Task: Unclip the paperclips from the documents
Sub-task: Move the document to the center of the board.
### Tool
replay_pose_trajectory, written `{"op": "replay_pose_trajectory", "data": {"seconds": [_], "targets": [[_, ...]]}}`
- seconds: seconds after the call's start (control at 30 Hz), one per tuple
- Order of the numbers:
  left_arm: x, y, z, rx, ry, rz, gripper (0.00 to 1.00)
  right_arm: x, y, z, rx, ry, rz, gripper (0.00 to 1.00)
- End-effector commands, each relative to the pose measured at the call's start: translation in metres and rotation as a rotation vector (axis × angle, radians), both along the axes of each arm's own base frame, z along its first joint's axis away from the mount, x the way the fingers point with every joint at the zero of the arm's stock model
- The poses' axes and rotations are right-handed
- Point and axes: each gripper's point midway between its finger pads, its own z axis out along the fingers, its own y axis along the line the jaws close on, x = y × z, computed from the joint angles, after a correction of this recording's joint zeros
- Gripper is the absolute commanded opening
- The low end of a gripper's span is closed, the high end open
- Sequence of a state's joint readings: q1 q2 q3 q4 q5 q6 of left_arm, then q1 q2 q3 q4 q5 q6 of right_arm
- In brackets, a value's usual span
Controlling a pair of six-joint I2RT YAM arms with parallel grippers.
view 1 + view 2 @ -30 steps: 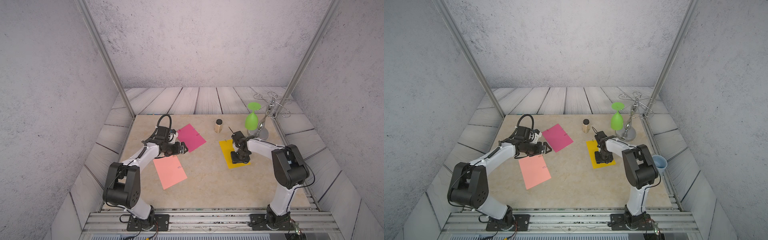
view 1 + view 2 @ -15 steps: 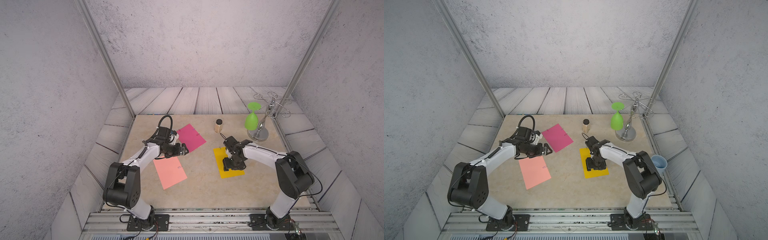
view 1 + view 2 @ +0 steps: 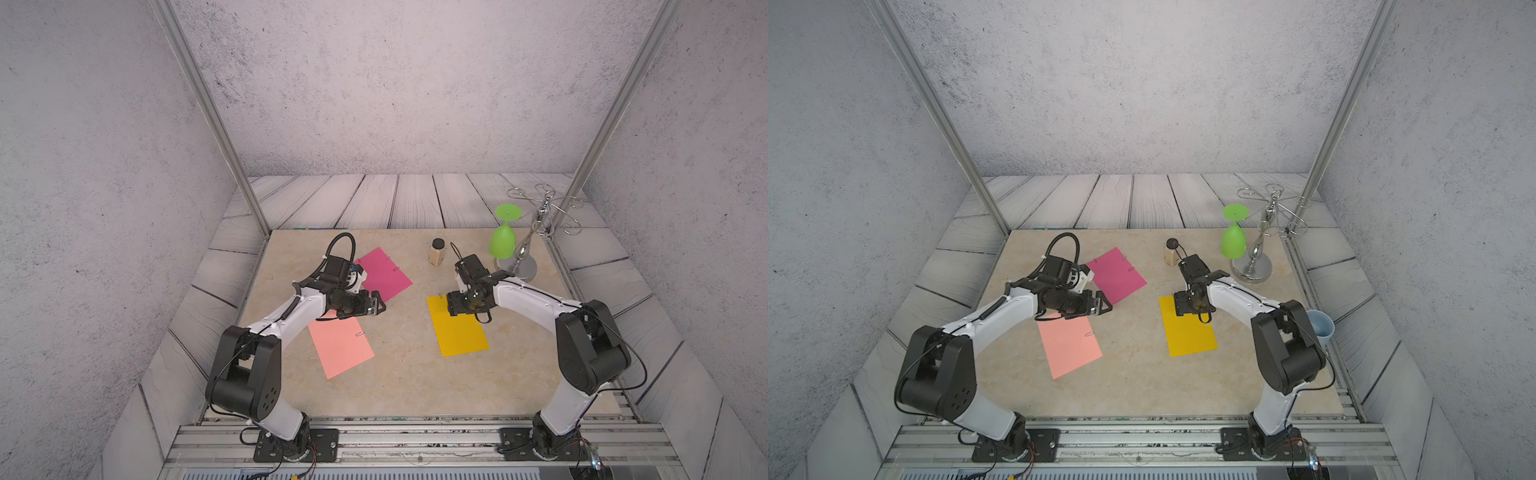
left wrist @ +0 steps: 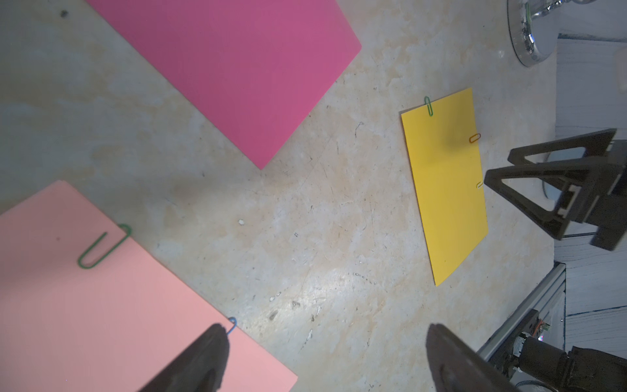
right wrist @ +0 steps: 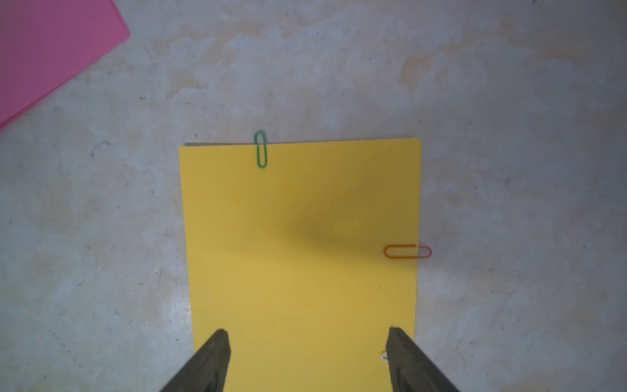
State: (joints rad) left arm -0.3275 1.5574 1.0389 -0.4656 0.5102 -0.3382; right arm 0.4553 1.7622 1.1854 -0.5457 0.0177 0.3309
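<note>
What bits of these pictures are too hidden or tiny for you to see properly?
- Left wrist view: the blue paperclip on the salmon sheet is partly behind a finger of the left end effector.
- Right wrist view: a pale paperclip on the yellow sheet is partly behind a finger of the right end effector.
- In both top views: clips on the magenta sheet are too small to tell colour.

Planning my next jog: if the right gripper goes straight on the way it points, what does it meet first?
Most likely the yellow sheet: the right gripper, jaws open, points down at it. Height above it is unclear.
</note>
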Motion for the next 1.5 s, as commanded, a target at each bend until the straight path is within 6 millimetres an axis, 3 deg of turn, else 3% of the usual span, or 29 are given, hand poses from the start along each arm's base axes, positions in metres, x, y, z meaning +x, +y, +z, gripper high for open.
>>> {"op": "replay_pose_trajectory", "data": {"seconds": [0.0, 0.43, 0.9, 1.03, 1.17, 1.3, 1.47], "targets": [[-0.006, -0.002, 0.006, -0.009, -0.002, -0.006, 0.94, -0.004, 0.002, -0.025, -0.002, 0.07, -0.003, 0.73], [-0.012, -0.002, 0.009, -0.006, -0.001, -0.021, 0.94, -0.053, 0.018, -0.055, 0.084, 0.292, -0.068, 0.7], [-0.021, 0.005, 0.008, 0.026, 0.012, -0.025, 0.94, -0.125, 0.07, -0.06, 0.067, 0.443, -0.038, 0.68], [-0.025, 0.008, 0.005, 0.038, 0.02, -0.017, 0.94, -0.134, 0.102, -0.054, 0.148, 0.449, -0.04, 0.68], [-0.028, 0.01, 0.002, 0.044, 0.039, -0.01, 0.94, -0.122, 0.119, -0.035, 0.198, 0.407, -0.029, 0.69], [-0.036, 0.012, -0.003, 0.081, 0.071, -0.007, 0.91, -0.112, 0.12, 0.0, 0.205, 0.339, 0.011, 0.7], [-0.05, 0.004, -0.015, 0.116, 0.139, -0.005, 0.87, -0.114, 0.102, 0.021, 0.133, 0.292, 0.069, 0.72]]}}
